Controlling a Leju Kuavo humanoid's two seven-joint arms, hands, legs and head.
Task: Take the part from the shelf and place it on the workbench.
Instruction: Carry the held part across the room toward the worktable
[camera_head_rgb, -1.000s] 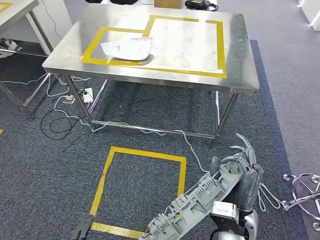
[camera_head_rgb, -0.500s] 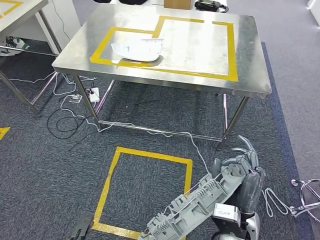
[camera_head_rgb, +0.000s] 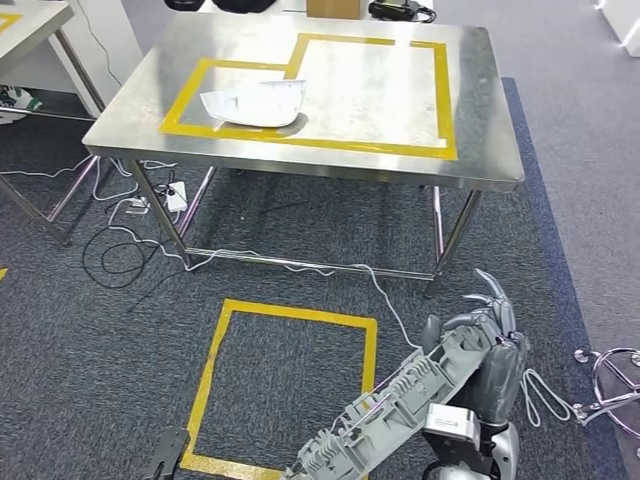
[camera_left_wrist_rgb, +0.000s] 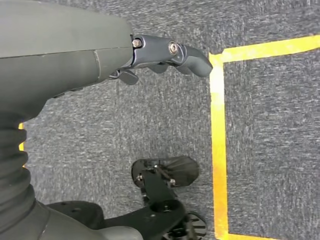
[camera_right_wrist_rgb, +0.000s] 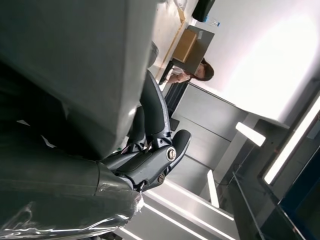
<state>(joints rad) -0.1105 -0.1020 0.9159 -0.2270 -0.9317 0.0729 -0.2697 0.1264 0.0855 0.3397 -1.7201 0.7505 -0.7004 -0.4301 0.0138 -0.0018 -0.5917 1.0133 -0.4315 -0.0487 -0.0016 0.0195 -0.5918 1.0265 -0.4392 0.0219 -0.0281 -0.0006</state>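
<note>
1. Carrying the part (camera_head_rgb: 400, 405) — the right hand (camera_head_rgb: 494, 355) grips its right end, low at the near right, fingers wrapped over the moulding.
2. Long axis: runs from the hand down-left across the view, its free end toward the near edge.
3. Target: the workbench (camera_head_rgb: 483, 120) lies far and ahead of the hand, well apart; bare steel inside the yellow outline sits far-left of the hand.
4. Appearance: long grey plastic piece, ribbed, with clips along one edge.
5. A white panel (camera_head_rgb: 253, 102) already lies on the bench's left side.
6. Left hand (camera_left_wrist_rgb: 166, 52) hangs over the carpet — fingers loosely apart, holding nothing.
</note>
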